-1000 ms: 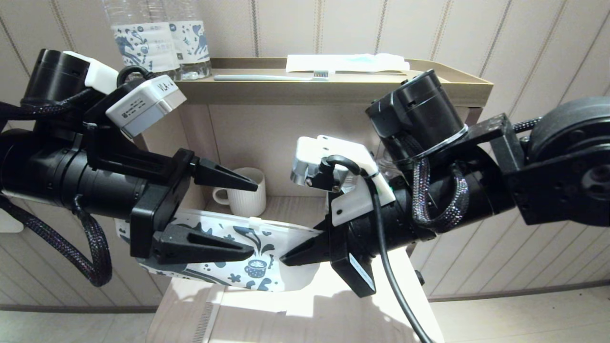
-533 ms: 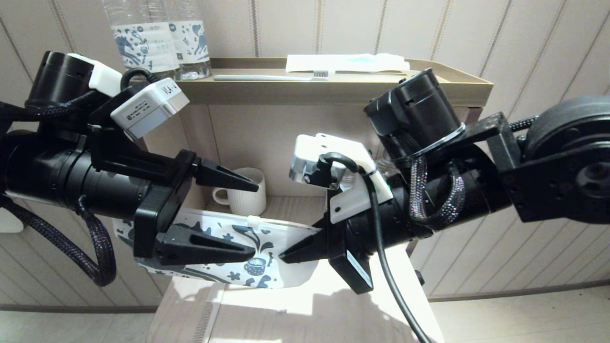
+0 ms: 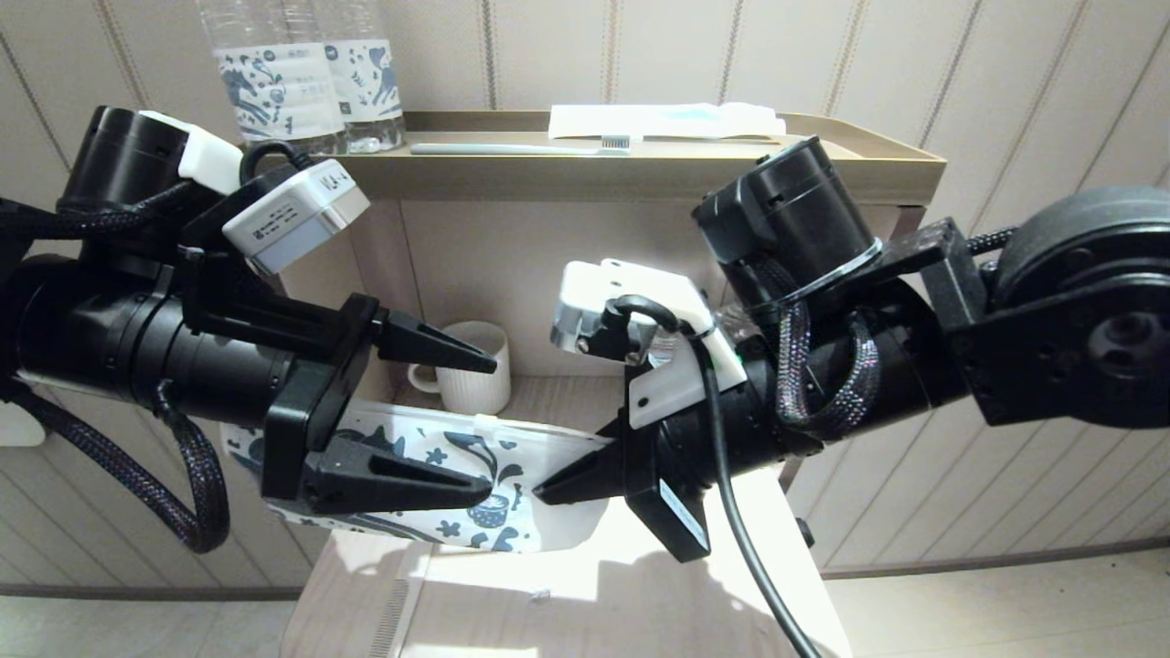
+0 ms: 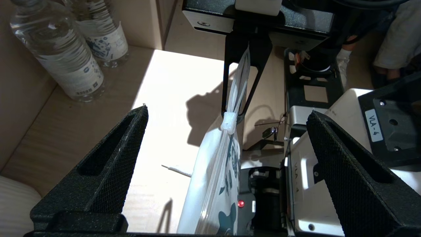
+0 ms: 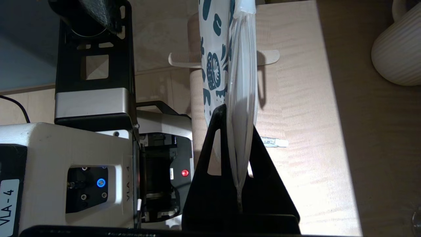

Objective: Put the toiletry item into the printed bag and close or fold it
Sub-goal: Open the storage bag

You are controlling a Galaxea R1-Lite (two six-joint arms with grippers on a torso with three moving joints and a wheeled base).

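- The printed bag (image 3: 439,475) is pinched at its zip-edge corner by the clamped right gripper (image 3: 548,489), keeping it hanging for closing.
- The left gripper (image 3: 480,429), spread wide and empty, is set astride the bag, presumably to catch the slider (image 4: 228,121).

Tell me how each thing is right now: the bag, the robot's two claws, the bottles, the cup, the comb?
Flat white plastic printed bag: hanging in the air, pinched at one end.
Right gripper: shut on the bag.
Left gripper: open wide, the bag between its fingers.
Two clear plastic water bottles: upright.
Ribbed white mug: upright.
Beige comb: lying flat.
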